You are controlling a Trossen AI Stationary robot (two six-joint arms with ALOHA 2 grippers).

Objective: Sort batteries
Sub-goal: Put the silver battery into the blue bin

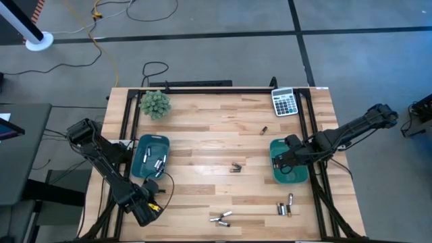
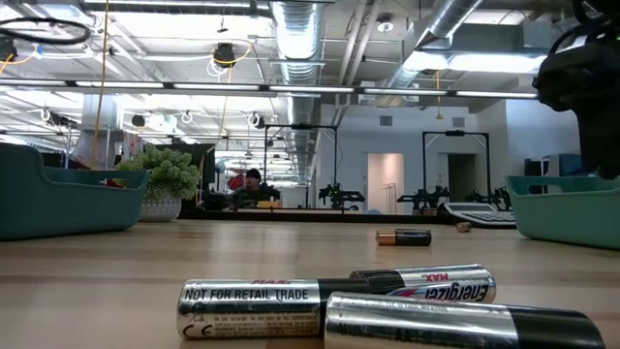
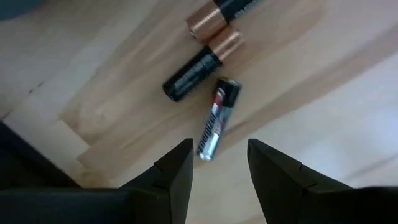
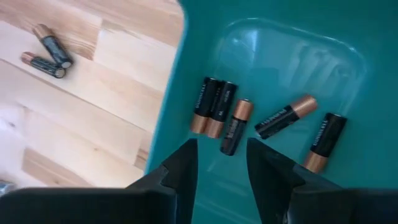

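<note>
My left gripper [image 3: 219, 163] stands open, pointing down over the table's near left part [image 1: 147, 210]. Below it a silvery battery [image 3: 214, 119] lies flat on the wood, its near end between the fingertips in the left wrist view, beside two dark coppery batteries [image 3: 198, 70]. My right gripper [image 4: 221, 158] hangs open over the right teal bin [image 1: 297, 177], where several dark coppery batteries [image 4: 234, 126] lie on the floor. The left teal bin [image 1: 143, 143] holds silvery batteries [image 1: 160, 164].
Loose batteries lie at the table's middle [image 1: 235, 167], near edge [image 1: 220, 218] and near right [image 1: 286, 206]; one dark one [image 1: 264, 129] lies farther back. A grey calculator [image 1: 285, 102] and a small plant [image 1: 155, 104] stand along the far edge. A person [image 2: 254, 184] sits far behind.
</note>
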